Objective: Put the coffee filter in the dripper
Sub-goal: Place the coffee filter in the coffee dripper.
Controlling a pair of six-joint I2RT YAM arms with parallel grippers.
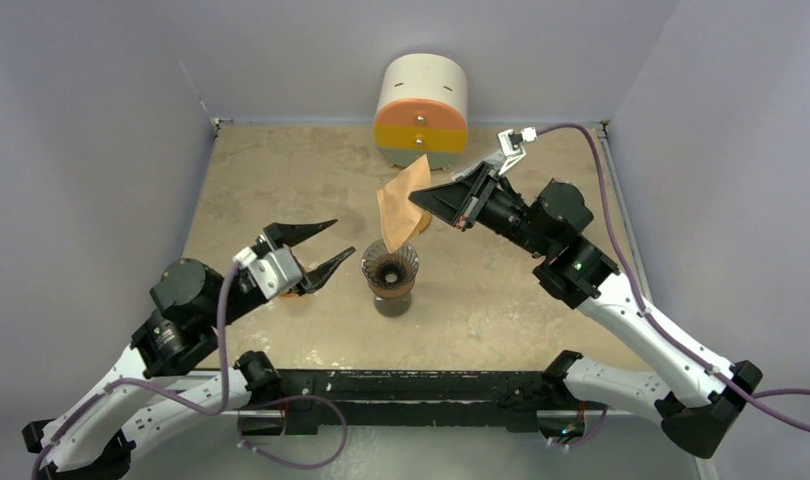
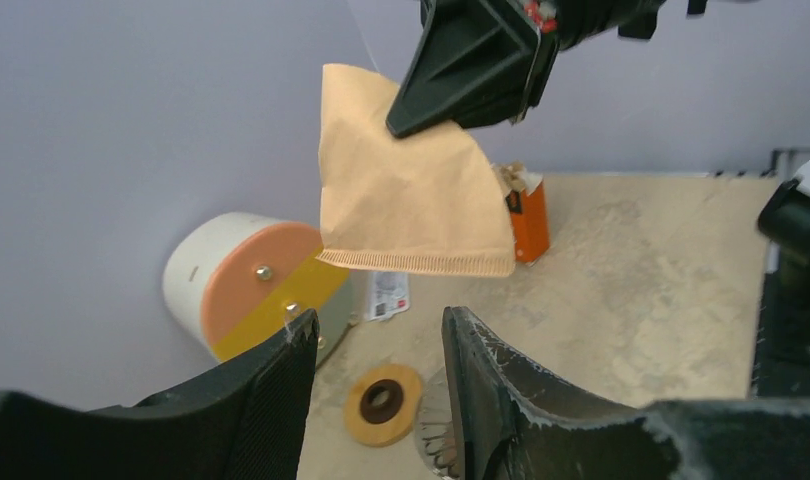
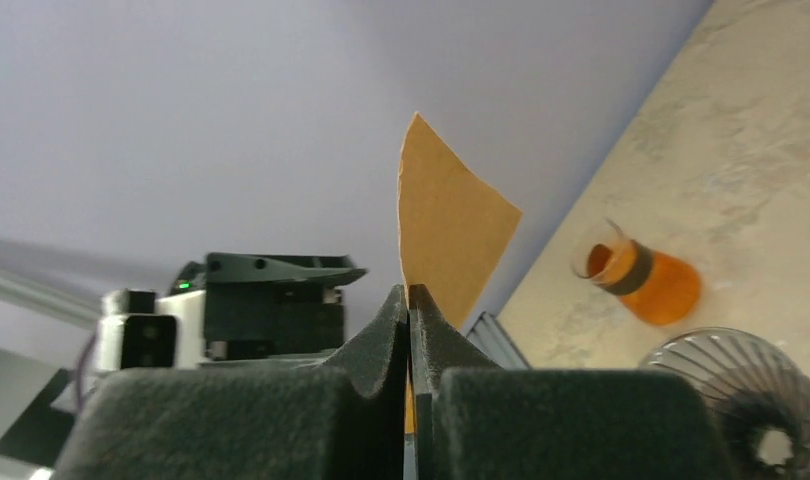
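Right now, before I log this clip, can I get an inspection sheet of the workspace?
Surface: mottled beige table.
Job's things: filter hangs over the dripper, not yet seated.
Clutter: round holder at the back; orange cup near the dripper.
Grippers: left gripper jaws open, empty; right gripper jaws shut on the filter.
Cables: purple cables along both arms.
Surroundings: plain walls on three sides.

1. The light was soft and even, and every picture was bright.
2. The dripper (image 1: 390,270) threw a small soft shadow on the bench (image 1: 281,170).
3. The right pincer (image 3: 409,300) looked fuzzy up close.
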